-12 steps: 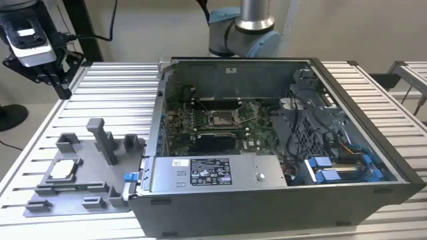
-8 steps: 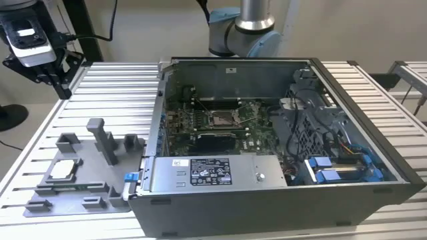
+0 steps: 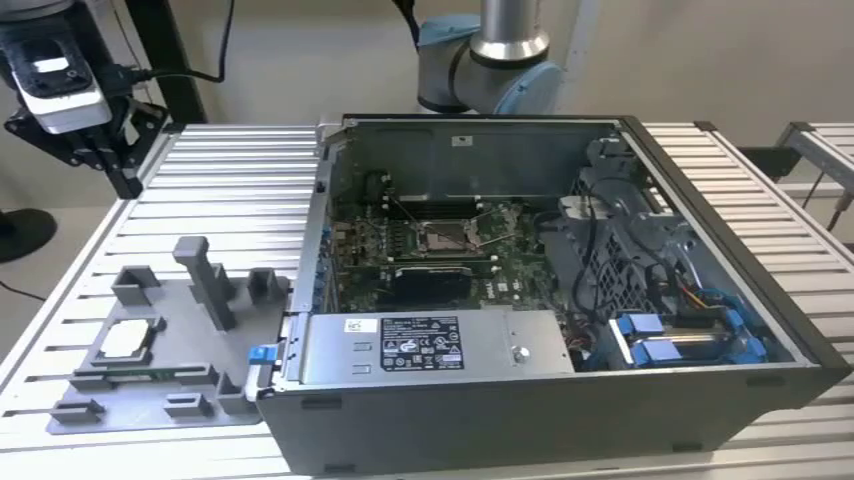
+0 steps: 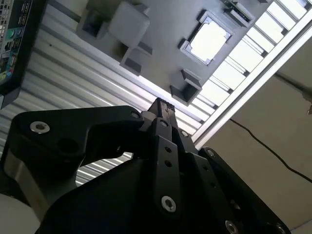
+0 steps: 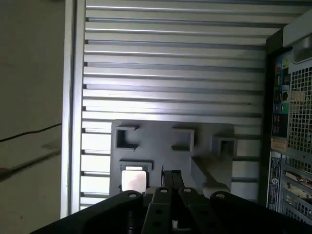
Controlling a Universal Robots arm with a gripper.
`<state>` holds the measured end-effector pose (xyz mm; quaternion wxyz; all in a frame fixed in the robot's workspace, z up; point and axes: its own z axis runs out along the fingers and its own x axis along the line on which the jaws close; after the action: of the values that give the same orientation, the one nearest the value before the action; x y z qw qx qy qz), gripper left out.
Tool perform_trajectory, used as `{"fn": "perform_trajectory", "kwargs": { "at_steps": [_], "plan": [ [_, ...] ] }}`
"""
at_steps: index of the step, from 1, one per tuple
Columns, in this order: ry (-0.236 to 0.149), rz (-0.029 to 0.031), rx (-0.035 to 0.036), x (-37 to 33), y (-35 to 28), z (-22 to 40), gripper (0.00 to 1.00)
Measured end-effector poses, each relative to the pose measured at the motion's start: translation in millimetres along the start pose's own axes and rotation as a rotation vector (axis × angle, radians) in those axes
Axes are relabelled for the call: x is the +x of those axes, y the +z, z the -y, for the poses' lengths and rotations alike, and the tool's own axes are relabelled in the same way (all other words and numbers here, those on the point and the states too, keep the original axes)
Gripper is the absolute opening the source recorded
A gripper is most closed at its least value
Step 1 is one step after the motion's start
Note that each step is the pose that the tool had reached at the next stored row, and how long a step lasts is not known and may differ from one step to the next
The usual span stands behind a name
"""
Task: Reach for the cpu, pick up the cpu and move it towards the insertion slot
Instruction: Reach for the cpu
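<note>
A: What lies nearest in the exterior view?
B: A grey plate [image 3: 134, 400] of plastic blocks, on the slatted table [image 3: 227, 200] at the exterior view's left. The chip [image 3: 124, 340] lies flat in a square holder [image 3: 96, 357] on that plate, pale face up, nothing touching it.
A: And next to that?
B: An open computer case [image 3: 534, 420], just beside the plate on the exterior view's right. Going inward there is a metal box [image 3: 534, 345] with a label [image 3: 420, 343], then a black panel [image 3: 427, 288], then the slot [image 3: 445, 235]: a shiny silver frame with a dark middle, green board [image 3: 510, 250] around it.
A: Where is the gripper [image 4: 160, 103]?
B: Farther back, raised above the table near its far left edge in the exterior view, well apart from both chip and slot. In both wrist views its fingers [image 4: 165, 141] are pressed together at the tips, holding nothing.
A: Do those views show the chip?
B: Yes, bright in its holder on the plate, apart from the gripper.
A: Farthest of all?
B: The arm's base [image 3: 487, 60], behind the case.
</note>
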<state>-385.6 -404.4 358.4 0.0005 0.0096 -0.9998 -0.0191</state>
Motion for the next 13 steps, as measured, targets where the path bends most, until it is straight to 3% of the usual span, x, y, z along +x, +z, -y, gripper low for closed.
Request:
{"fn": "perform_trajectory", "kwargs": {
  "at_steps": [6, 13],
  "plan": [
    [0.000, 0.0002, -0.0001, 5.3, -0.2, 7.7, 0.00],
    [0.000, 0.0003, -0.0001, 20.8, -0.8, 22.3, 0.00]
  ]
}}
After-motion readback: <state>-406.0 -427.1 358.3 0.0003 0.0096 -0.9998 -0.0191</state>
